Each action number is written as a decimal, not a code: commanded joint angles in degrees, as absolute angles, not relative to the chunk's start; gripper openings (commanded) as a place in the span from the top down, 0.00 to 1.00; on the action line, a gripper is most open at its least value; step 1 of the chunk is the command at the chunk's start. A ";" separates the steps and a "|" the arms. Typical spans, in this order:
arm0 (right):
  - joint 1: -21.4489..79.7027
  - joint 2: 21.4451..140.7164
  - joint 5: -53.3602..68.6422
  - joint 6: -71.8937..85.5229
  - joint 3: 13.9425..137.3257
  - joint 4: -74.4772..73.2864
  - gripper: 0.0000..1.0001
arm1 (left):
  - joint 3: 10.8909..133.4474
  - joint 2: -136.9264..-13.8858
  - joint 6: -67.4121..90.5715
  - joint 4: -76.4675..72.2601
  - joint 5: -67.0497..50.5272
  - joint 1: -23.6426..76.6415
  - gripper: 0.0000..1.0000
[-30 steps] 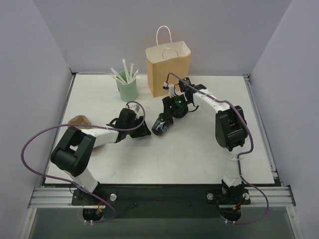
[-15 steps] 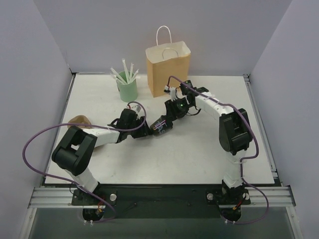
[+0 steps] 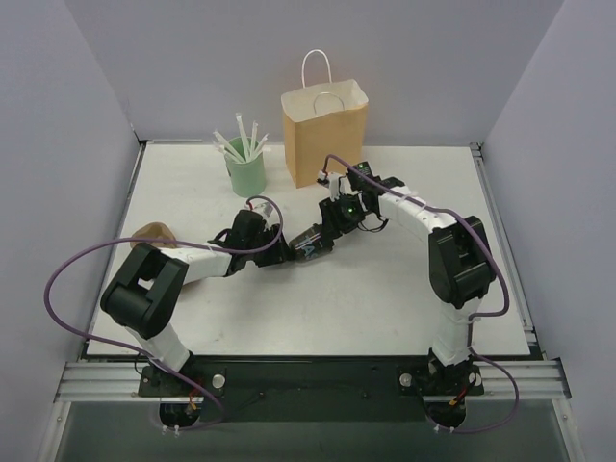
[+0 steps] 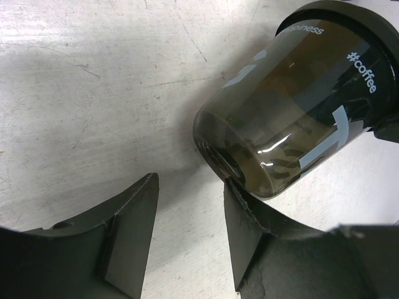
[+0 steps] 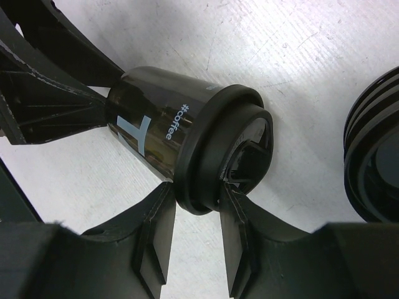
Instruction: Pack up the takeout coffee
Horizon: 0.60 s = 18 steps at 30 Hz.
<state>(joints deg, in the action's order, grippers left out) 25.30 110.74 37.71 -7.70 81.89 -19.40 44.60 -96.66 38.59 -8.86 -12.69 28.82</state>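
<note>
From above: shows the takeout coffee (image 3: 310,243) tipped on its side mid-surface (image 3: 385,298), lying between left gripper (image 3: 277,253) and right gripper (image 3: 330,229), apart from the brown paper bag (image 3: 324,130) standing at the far edge. Means a sideways cup to be righted and carried across before any packing

From the left wrist: finds the left gripper (image 4: 187,240) half-wide and empty, one fingertip (image 4: 240,199) just beside the cup's base, perhaps touching. Could nudge or roll the cup with any careless shift

From the right wrist: catches the right gripper (image 5: 194,215) narrow, pinching only the rim of the lid (image 5: 240,143). Looks a thin hold: could pop the lid loose, or let the tapered body swing and slip free on lifting, with a spill if anything is inside, which cannot be told
</note>
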 commanded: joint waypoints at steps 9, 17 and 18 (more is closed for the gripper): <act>27.69 102.22 32.70 -7.03 75.59 -16.88 0.71 | 44.74 -97.73 39.73 -12.30 -12.66 31.29 0.43; 28.21 98.00 28.83 -7.29 72.25 -15.91 0.73 | 44.82 -97.03 39.29 -11.25 -12.48 31.38 0.43; 28.21 97.82 28.22 -7.38 71.99 -15.91 0.73 | 44.82 -96.51 38.94 -10.90 -12.31 31.38 0.43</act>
